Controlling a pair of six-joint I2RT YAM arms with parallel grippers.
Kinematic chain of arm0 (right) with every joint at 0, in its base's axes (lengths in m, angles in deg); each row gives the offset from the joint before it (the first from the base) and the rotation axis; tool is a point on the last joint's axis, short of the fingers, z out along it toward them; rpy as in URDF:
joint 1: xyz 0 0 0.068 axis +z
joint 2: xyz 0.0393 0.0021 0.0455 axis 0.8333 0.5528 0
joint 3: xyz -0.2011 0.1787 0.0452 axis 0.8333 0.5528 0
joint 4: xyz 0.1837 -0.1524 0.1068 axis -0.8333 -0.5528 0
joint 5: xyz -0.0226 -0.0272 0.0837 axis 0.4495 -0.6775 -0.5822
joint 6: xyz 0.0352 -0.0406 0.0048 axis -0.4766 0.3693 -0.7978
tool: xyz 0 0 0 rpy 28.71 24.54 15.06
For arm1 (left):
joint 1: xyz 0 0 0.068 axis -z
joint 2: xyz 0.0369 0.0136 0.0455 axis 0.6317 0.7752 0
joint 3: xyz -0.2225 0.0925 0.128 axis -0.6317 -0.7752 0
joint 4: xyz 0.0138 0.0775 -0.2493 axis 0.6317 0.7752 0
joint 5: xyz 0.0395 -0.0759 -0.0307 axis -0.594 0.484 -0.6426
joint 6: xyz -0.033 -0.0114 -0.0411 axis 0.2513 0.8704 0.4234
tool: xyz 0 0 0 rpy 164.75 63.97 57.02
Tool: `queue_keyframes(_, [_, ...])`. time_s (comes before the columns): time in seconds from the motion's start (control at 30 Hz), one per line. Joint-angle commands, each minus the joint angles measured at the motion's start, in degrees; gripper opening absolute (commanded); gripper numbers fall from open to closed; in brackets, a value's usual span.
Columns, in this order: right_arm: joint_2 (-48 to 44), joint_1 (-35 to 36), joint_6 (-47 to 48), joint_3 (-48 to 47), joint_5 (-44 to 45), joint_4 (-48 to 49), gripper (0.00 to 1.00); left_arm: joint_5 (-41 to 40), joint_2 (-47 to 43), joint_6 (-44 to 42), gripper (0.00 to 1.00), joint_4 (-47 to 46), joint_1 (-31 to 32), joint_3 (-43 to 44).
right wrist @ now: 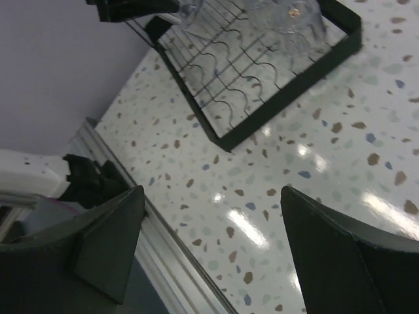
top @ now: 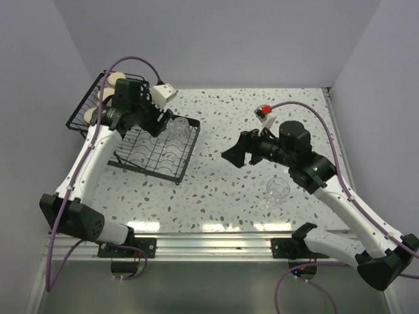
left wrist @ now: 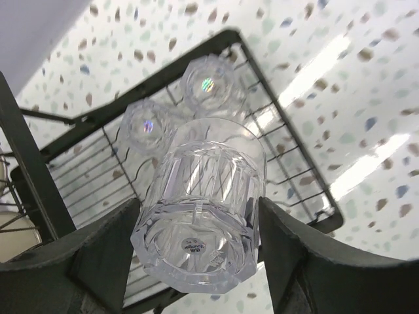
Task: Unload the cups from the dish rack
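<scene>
Left pincer (left wrist: 200, 245) clamps a clear ribbed tumbler (left wrist: 203, 190) over the dish rack (top: 157, 160), at ten o'clock on the table (top: 262, 118). Two upturned tumblers (left wrist: 209, 82) sit on its tray. Right pincer (top: 230, 156) gapes empty, and a lone tumbler (top: 277, 188) stands at its four o'clock.

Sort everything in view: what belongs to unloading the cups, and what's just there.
Job: dish rack, gripped tumbler, two racked tumblers, cream cups, tumbler off the rack.
Just there: speckled table, purple cables, metal rail.

Four tumblers (left wrist: 200, 196), three cups (top: 116, 79) (one rack (top: 157, 156))
</scene>
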Motion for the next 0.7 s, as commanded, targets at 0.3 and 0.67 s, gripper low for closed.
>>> queue_keyframes(0.3, [9.4,0.0,-21.4,-2.8,-18.8,42.7,0.80,40.5,-15.5,21.0,0.00,-20.0,-0.9,-1.4])
queue_keyframes(0.67, [13.3,0.3,-26.8,-2.3,-18.9,49.5,0.64,46.9,-16.5,25.4,0.00,-24.3,-1.1,-3.6])
